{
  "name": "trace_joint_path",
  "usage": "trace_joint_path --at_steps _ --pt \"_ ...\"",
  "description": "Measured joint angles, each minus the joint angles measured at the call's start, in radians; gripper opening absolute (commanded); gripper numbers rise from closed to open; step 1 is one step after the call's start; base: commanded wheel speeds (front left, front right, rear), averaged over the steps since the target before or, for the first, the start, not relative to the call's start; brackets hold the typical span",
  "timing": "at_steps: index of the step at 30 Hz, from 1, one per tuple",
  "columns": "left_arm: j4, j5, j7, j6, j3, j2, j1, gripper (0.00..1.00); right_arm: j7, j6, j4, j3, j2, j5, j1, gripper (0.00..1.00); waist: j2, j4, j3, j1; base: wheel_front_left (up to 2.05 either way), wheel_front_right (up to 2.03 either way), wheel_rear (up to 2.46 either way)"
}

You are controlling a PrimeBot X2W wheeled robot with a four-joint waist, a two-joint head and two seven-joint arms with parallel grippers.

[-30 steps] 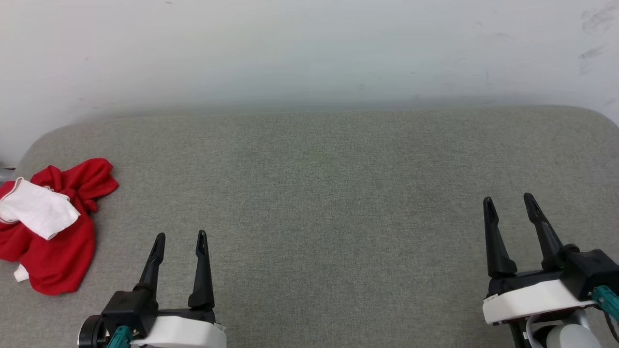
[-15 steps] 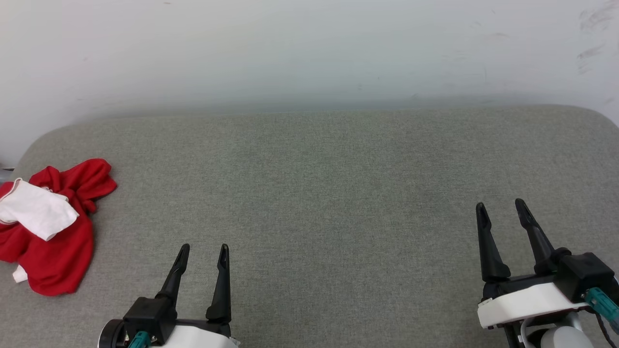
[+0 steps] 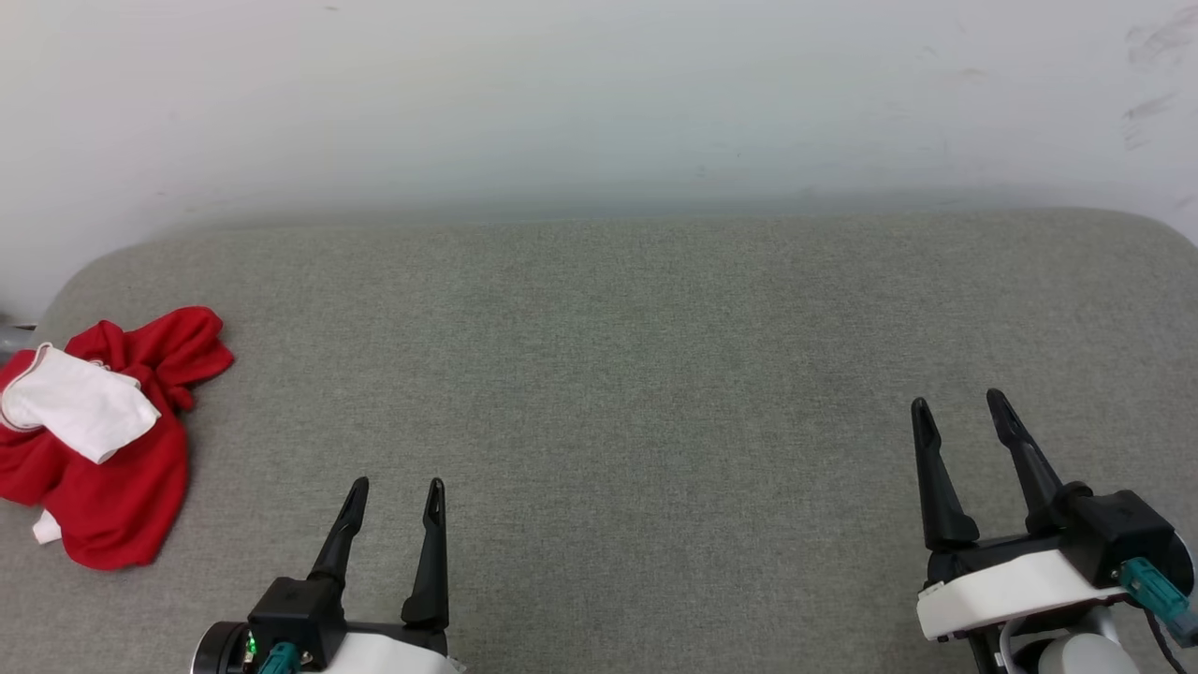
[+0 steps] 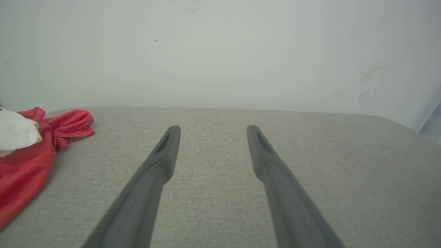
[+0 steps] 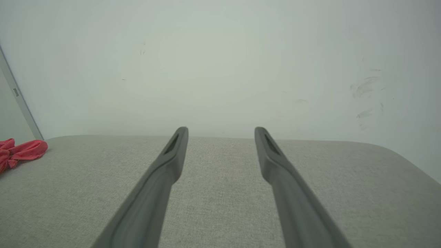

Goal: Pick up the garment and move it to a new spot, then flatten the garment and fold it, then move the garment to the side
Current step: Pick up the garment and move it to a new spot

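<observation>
Bright, even light; soft shadows, wrist-cam foregrnd blurry.

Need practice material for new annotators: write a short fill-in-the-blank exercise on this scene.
1. In the head view, the garment lies crumpled at the far ____ of the grey cushion.
2. The garment is mostly ____, partly white.
3. The left gripper and the right gripper both stand ____, holding nothing.
4. The gripper nearer the garment is the ____ one.
Missing words: left; red; open; left.
</observation>
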State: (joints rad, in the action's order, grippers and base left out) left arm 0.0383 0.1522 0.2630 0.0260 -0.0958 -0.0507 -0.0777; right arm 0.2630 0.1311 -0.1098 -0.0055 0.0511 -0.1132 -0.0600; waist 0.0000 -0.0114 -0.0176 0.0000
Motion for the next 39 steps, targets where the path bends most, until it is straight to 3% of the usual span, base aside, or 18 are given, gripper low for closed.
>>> trace_joint_path --at_steps 13,39 --pt "0.016 -0.026 0.000 -0.032 0.014 0.000 0.000 1.00 0.000 0.000 -0.015 0.032 0.000 0.010 0.017 1.00 0.0000 0.072 0.013 0.0000 0.00 0.00 0.00" --pt "0.019 -0.052 0.000 -0.016 0.061 0.000 -0.038 1.00 0.000 0.000 -0.041 0.096 0.000 -0.003 0.041 1.00 0.0000 0.365 0.043 0.0000 0.00 0.00 0.00"
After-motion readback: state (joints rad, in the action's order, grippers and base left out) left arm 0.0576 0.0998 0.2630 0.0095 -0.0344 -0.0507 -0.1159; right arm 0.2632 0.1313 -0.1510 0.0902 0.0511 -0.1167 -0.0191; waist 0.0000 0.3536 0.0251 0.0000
